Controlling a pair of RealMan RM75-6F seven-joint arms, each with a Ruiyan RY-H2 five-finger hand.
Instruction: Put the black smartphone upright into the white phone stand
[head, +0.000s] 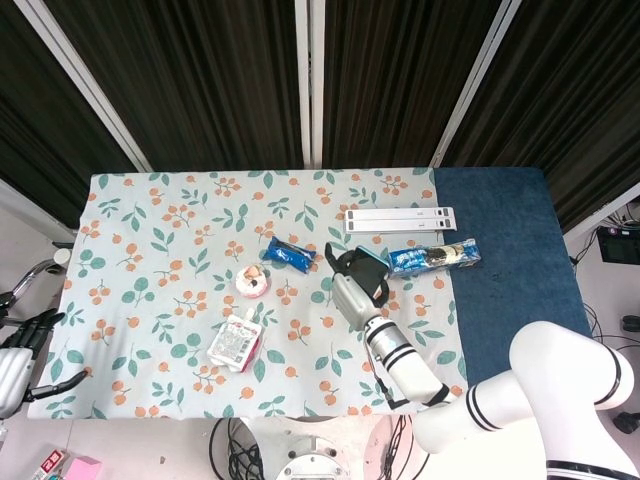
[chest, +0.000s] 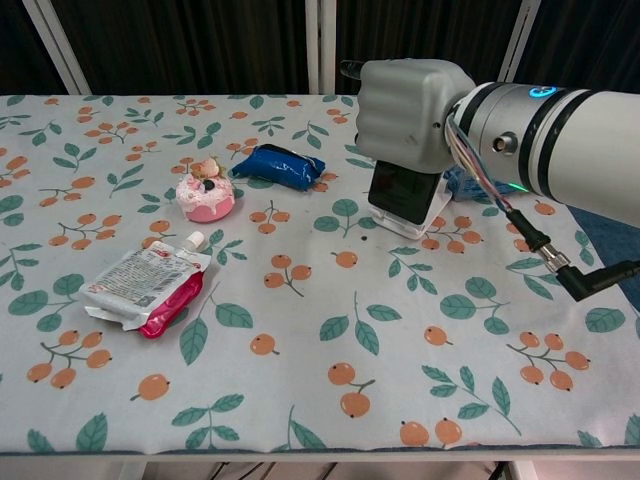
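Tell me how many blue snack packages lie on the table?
2. One blue package lies near the middle, beside the pink cupcake. The other, a long cookie pack, lies at the cloth's right edge, behind the right hand.

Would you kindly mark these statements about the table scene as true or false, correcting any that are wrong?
1. The right hand grips the black smartphone from above. True.
2. The phone lies flat on the tablecloth. False: it stands roughly upright at the white phone stand.
3. The pink cupcake sits left of the blue packet in the chest view. True.
4. The left hand holds the drink pouch. False: it is off the table edge, holding nothing.
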